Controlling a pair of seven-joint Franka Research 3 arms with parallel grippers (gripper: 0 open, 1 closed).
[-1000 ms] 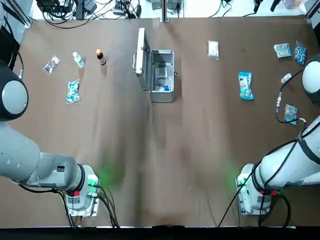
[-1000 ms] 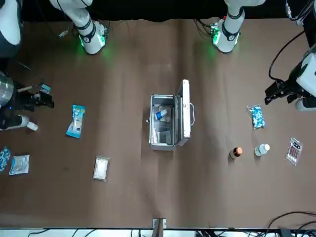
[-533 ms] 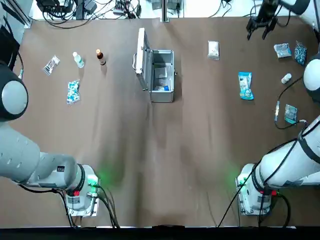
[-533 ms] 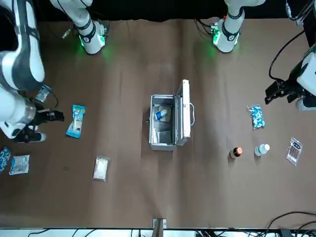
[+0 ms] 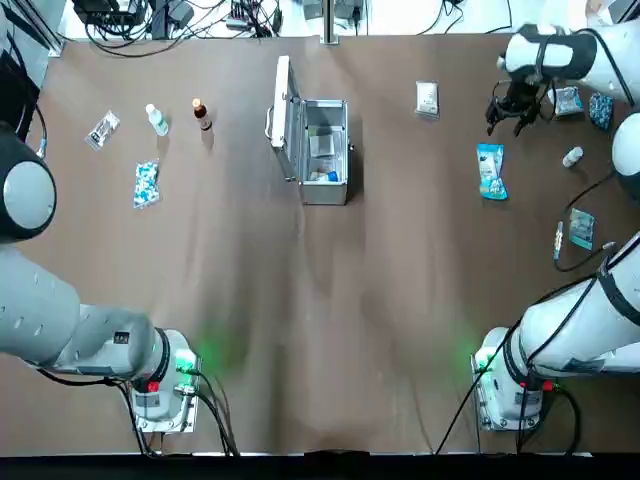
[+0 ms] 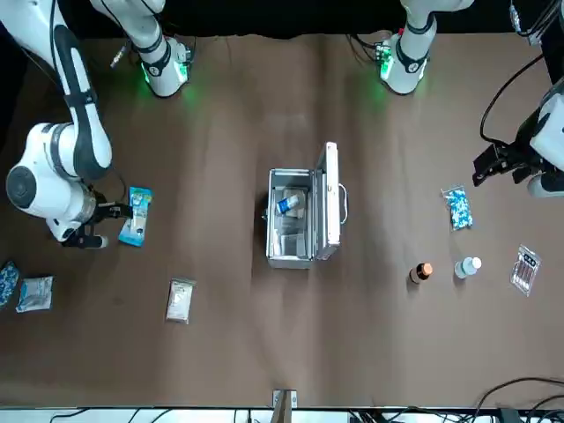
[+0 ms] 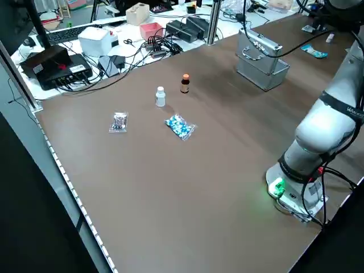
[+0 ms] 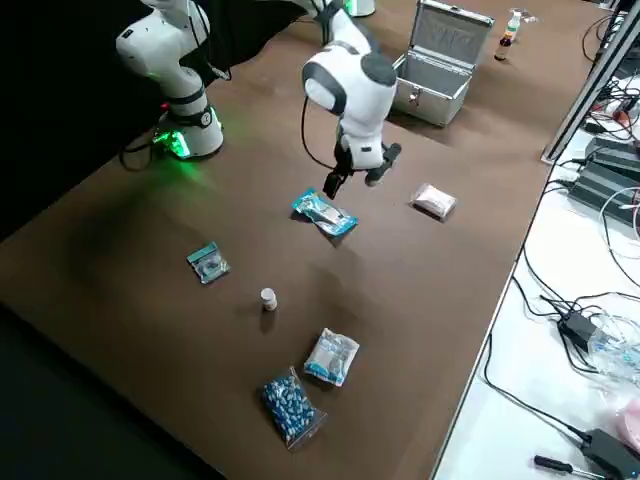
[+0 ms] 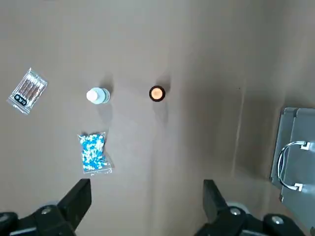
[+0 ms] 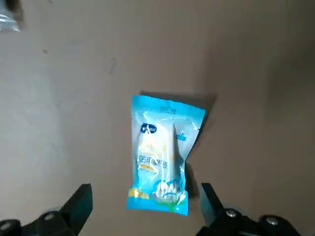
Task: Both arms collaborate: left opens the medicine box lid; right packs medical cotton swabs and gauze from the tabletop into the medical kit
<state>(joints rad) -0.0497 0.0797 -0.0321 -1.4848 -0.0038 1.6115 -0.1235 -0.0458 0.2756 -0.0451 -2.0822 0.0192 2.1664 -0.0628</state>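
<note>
On the robot's right side of the table, the medical cotton swabs are seen lying flat, well apart from the medical kit. Close beside and above the teal packet, the right gripper is held with its fingers spread and nothing between them. The left gripper is likewise held apart and empty, above the tabletop on the robot's left, near the speckled packet. The medicine box lid is already swung open and stood up along the kit's left side, so the packing can be judged under way, with a few small items lodged inside.

The swabs seem the likely next pick. The packet can be expected to be light and soft, its film slick and its ends floppy; the wrapped middle, where the swabs give some body, is best pinched across the narrow width. If only a crimped end is caught, the packet may be left to swing or slip. Little force should be needed, since thin stems could be bent.

The gauze is laid between the kit and the swabs, farther from the arm bases. It should be light and pliable too, and is best taken across its padded middle, with the fingers lowered close to the table.
</note>
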